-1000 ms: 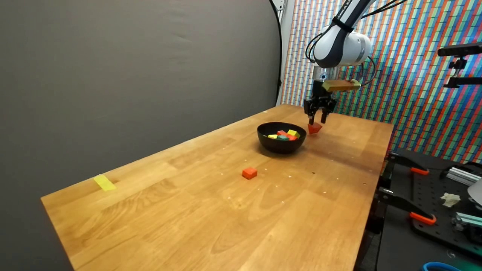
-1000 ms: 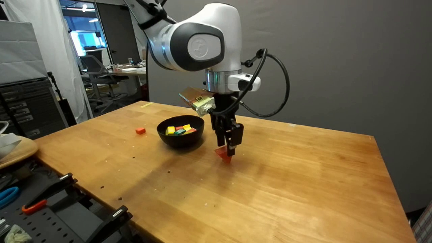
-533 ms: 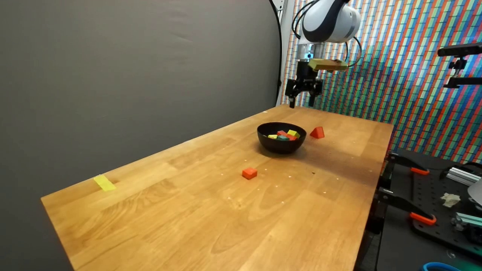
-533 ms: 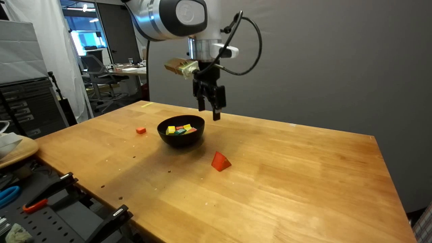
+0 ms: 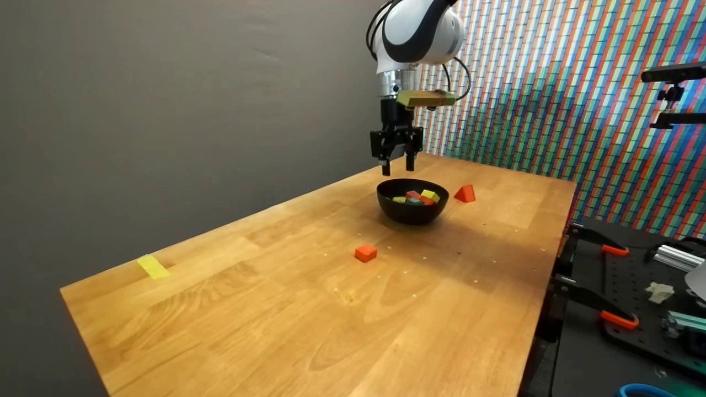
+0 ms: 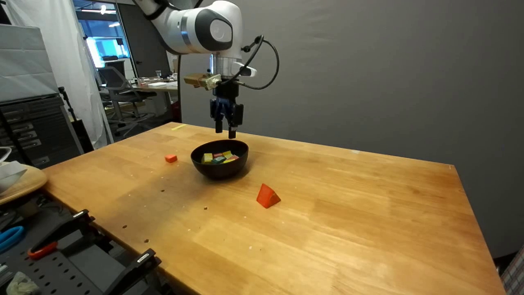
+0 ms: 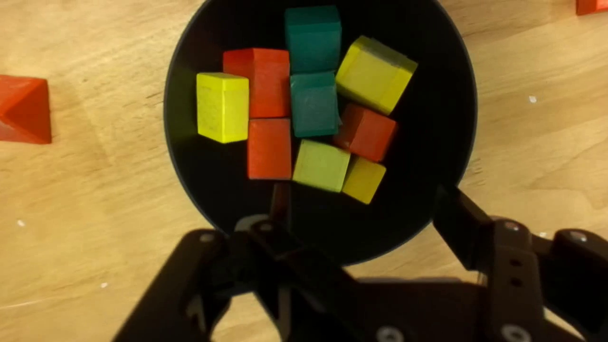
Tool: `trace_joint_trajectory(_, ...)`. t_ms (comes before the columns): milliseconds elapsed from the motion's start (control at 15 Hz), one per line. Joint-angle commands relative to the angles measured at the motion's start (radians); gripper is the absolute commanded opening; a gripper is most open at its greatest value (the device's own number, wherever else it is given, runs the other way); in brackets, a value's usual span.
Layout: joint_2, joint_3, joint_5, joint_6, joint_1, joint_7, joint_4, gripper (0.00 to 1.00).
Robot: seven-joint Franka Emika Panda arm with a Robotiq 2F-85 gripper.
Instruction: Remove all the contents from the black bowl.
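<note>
Just below hand (image 5: 397, 169), black bowl (image 5: 411, 216), blocks (image 7: 313, 104) inside

The light was soft, a faint shadow lay on the table (image 6: 327, 213), and the wrist view showed the gripper (image 7: 362, 195) blurred.

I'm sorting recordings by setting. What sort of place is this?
Probably a robotics lab or similar workspace, though I can't be certain: there is a robot arm, a perforated black board and, in the background, an office chair.
</note>
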Motion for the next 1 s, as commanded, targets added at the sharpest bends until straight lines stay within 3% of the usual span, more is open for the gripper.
trace_joint_trajectory(0,0.143,0.001,-0.017,-0.169,-0.024,-0.058,0.191,0.58)
trace_joint_trajectory(67,0.166,0.004,-0.02,-0.223,-0.034,-0.095,0.222,0.86)
trace_joint_trajectory(200,0.199,-0.005,-0.033,-0.279,-0.038,-0.116,0.268,0.85)
trace_joint_trajectory(333,0.219,-0.012,-0.047,-0.309,-0.043,-0.127,0.299,0.98)
trace_joint_trajectory(600,0.231,-0.014,-0.059,-0.353,-0.061,-0.163,0.323,1.0)
trace_joint_trajectory(933,0.19,-0.019,-0.083,-0.306,-0.053,-0.162,0.261,1.0)
